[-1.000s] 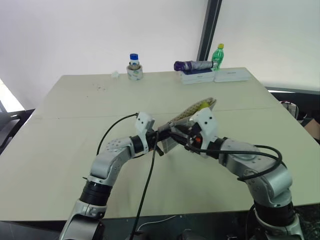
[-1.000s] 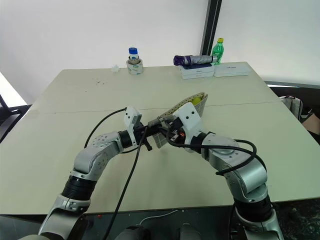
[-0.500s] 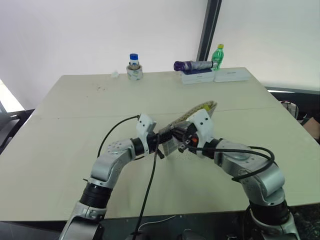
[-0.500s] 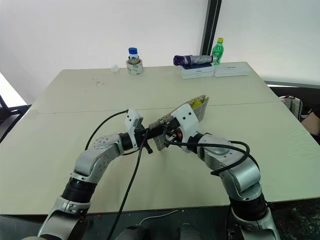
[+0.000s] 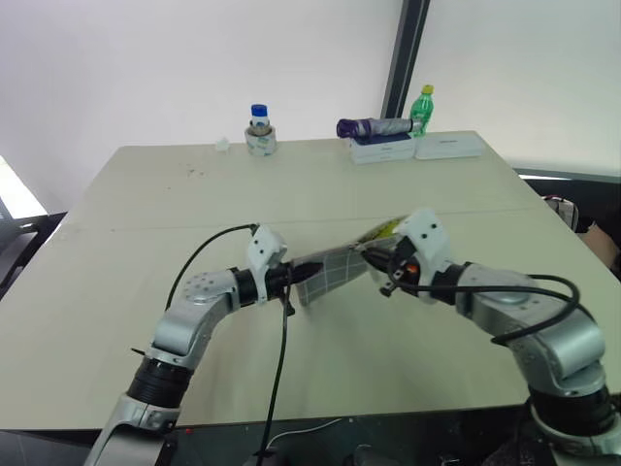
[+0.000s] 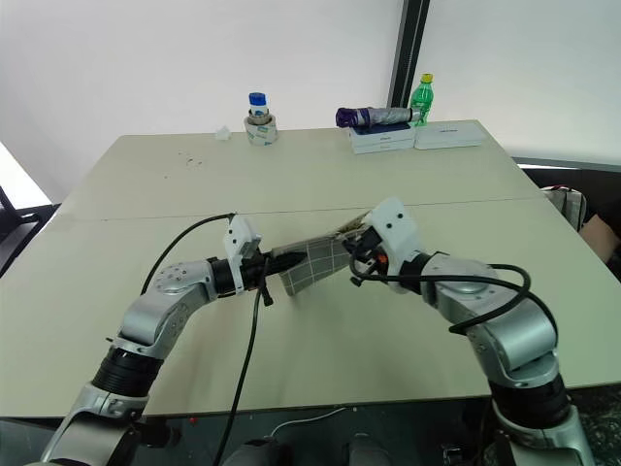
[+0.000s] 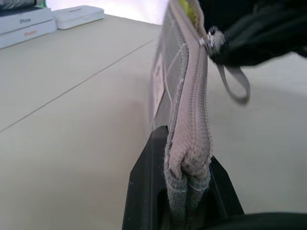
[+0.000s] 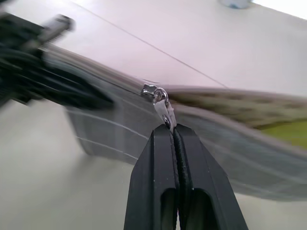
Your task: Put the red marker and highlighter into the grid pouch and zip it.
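The grid pouch hangs stretched between my two grippers, just above the table. My left gripper is shut on the pouch's near-left end. My right gripper is shut on the metal zipper pull, about two thirds of the way along the top edge. Past the pull, the highlighter shows yellow in the still-gaping far end. The red marker is hidden.
At the table's far edge stand a blue-capped bottle in a tape roll, a green bottle and a purple folded umbrella on white boxes. Black cables loop off both arms.
My right gripper shut on the zipper pull and drew it right along the pouch. The left gripper pulled slightly left, so the pouch now hangs flatter and tauter.
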Motion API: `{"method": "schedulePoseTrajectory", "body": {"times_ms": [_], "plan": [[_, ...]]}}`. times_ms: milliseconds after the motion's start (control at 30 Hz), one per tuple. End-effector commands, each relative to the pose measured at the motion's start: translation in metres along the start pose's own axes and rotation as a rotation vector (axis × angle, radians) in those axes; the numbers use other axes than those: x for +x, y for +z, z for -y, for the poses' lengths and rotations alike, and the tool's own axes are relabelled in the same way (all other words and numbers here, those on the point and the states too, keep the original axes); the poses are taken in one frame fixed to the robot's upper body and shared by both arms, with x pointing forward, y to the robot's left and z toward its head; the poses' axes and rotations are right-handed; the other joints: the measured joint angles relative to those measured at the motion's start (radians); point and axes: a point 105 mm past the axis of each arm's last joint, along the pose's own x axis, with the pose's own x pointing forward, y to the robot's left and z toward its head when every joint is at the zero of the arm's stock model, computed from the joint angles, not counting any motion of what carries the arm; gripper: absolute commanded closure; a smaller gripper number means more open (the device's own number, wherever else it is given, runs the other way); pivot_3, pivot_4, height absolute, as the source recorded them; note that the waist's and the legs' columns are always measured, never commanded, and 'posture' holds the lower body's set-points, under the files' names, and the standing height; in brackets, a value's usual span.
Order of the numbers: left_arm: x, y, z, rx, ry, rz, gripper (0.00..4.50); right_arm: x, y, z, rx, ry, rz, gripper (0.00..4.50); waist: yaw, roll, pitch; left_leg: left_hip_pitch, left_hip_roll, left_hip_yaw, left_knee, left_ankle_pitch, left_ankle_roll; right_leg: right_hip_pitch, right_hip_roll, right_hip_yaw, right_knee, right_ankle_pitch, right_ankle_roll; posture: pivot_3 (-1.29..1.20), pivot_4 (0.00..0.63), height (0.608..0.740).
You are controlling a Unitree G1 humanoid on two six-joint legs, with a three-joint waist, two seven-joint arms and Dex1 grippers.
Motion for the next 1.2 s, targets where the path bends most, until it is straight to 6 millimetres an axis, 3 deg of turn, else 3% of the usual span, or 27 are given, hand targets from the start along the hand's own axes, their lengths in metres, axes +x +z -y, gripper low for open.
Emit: {"method": "schedulePoseTrajectory", "body": {"times_ms": [33, 233, 467, 567, 667, 700, 733, 833, 967, 1100, 1200], "plan": [[-0.021, -0.005, -0.013, 0.031, 0.044, -0.037, 4.50, -0.017, 0.002, 0.042, -0.058, -0.161, -0.009, 4.46, 0.000, 0.000, 0.000, 0.000, 0.000, 0.000, 0.000, 0.000, 0.000, 0.000, 0.000, 0.000, 0.000, 0.000, 0.000, 0.00, 0.150, 0.740], [-0.030, -0.008, -0.016, 0.038, 0.064, -0.051, 4.50, -0.030, -0.006, 0.073, -0.106, -0.259, -0.061, 4.46, -0.001, 0.000, 0.000, 0.000, 0.000, 0.000, 0.000, -0.001, 0.001, 0.000, 0.000, 0.000, 0.000, 0.000, 0.000, 0.00, 0.150, 0.740], [-0.026, -0.008, -0.006, 0.101, 0.039, -0.050, 4.50, -0.026, -0.002, 0.065, -0.153, -0.204, -0.030, 4.46, 0.000, 0.000, 0.000, 0.000, 0.000, 0.000, 0.000, -0.001, 0.001, 0.000, 0.000, 0.000, 0.000, 0.000, 0.000, 0.00, 0.150, 0.740], [-0.024, -0.006, -0.007, 0.183, 0.056, -0.042, 4.50, -0.024, -0.002, 0.050, -0.150, -0.107, -0.015, 3.56, 0.002, 0.000, 0.000, 0.000, 0.000, 0.000, 0.000, -0.001, 0.001, 0.000, 0.000, 0.000, 0.000, 0.000, 0.000, 0.00, 0.150, 0.740], [-0.023, -0.003, -0.020, 0.375, 0.131, -0.039, 4.50, -0.025, -0.005, 0.055, -0.174, -0.146, -0.003, 2.13, 0.004, 0.000, 0.000, 0.000, 0.000, 0.000, 0.000, -0.001, 0.001, 0.000, 0.000, 0.000, 0.000, 0.000, 0.000, 0.00, 0.150, 0.740], [-0.023, -0.003, -0.023, 0.420, 0.139, -0.040, 4.50, -0.025, -0.007, 0.054, -0.179, -0.132, -0.005, 1.44, 0.004, 0.000, 0.000, 0.000, 0.000, 0.000, 0.000, -0.001, 0.001, 0.001, 0.000, 0.000, 0.000, 0.000, 0.000, 0.00, 0.150, 0.740], [-0.022, -0.005, -0.023, 0.449, 0.133, -0.041, 4.50, -0.026, -0.009, 0.051, -0.187, -0.113, -0.006, 1.09, 0.004, 0.000, 0.000, 0.000, 0.000, 0.000, 0.000, -0.001, 0.001, 0.000, 0.000, 0.000, 0.000, 0.000, 0.000, 0.00, 0.150, 0.740], [-0.023, -0.016, -0.022, 0.480, 0.086, -0.076, 4.50, -0.027, -0.014, 0.054, -0.198, -0.116, -0.011, 1.09, 0.003, 0.000, 0.000, 0.000, 0.000, 0.000, 0.000, -0.001, 0.001, 0.000, 0.000, 0.000, 0.000, 0.000, 0.000, 0.00, 0.150, 0.740], [-0.026, -0.020, -0.024, 0.519, 0.066, -0.090, 3.06, -0.030, -0.025, 0.062, -0.187, -0.135, -0.041, 1.04, 0.004, 0.000, 0.000, 0.000, 0.000, 0.000, 0.000, 0.000, 0.001, 0.001, 0.000, 0.000, 0.000, 0.000, 0.000, 0.00, 0.150, 0.740], [-0.035, -0.011, -0.027, 0.406, 0.091, -0.055, 1.04, -0.036, -0.035, 0.068, -0.181, -0.142, -0.068, 1.04, 0.003, 0.000, 0.000, 0.000, 0.000, 0.000, 0.000, 0.000, 0.001, 0.000, 0.000, 0.000, -0.001, 0.000, 0.000, 0.00, 0.150, 0.740], [-0.049, -0.008, -0.028, 0.304, 0.111, -0.049, 1.04, -0.041, -0.039, 0.072, -0.178, -0.142, -0.076, 1.04, 0.001, 0.000, 0.000, 0.000, 0.000, 0.000, 0.000, 0.000, 0.001, 0.000, 0.000, 0.000, -0.001, 0.000, 0.000, 0.00, 0.150, 0.740]]}}
